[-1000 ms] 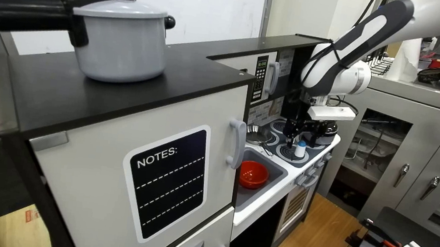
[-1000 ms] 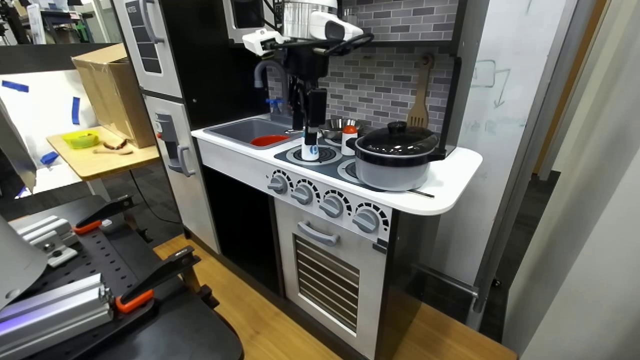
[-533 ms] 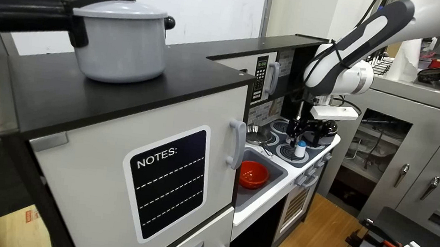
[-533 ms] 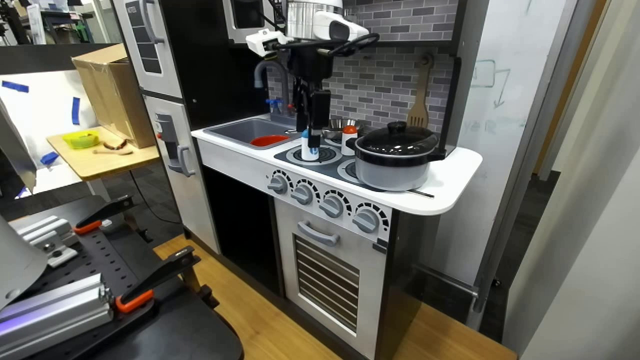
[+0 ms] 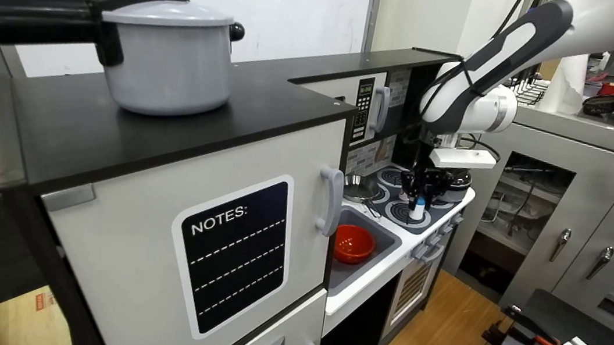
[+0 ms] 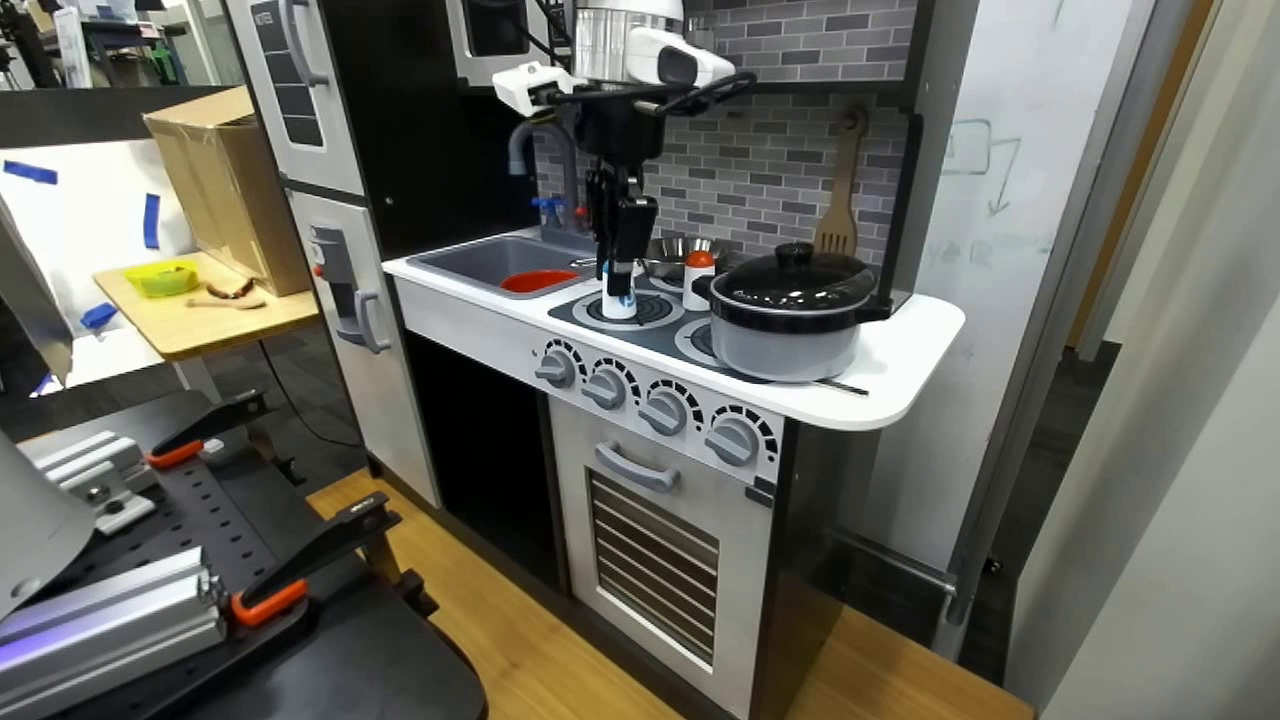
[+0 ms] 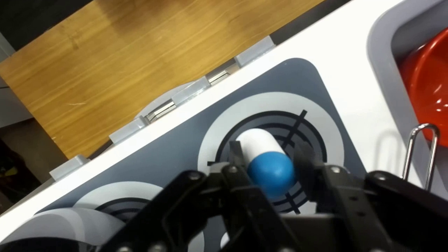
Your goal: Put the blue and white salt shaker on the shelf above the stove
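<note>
The blue and white salt shaker (image 7: 257, 143) stands on the front burner nearest the sink, white body below and blue cap on top. My gripper (image 7: 269, 157) reaches down from above with one finger on each side of it, closing around its upper part; one finger is blurred in the wrist view. In both exterior views the gripper (image 6: 622, 285) hides part of the shaker. The stove (image 6: 665, 345) has dark round burners and a white front with knobs. Above it, the shelf (image 5: 382, 59) is the narrow black board along the top of the back panel.
A red-capped shaker (image 6: 697, 285) and a grey pot with black lid (image 6: 785, 345) stand close by on the stove. A metal pan (image 5: 360, 189) is behind. The sink holds a red bowl (image 5: 354, 244). The toy microwave (image 5: 364, 109) and a tall faucet (image 6: 565, 165) rise near the arm.
The jaws stood apart around the shaker half a second ago and are now closing on it. The arm has moved only slightly, and the shaker is still on its burner.
</note>
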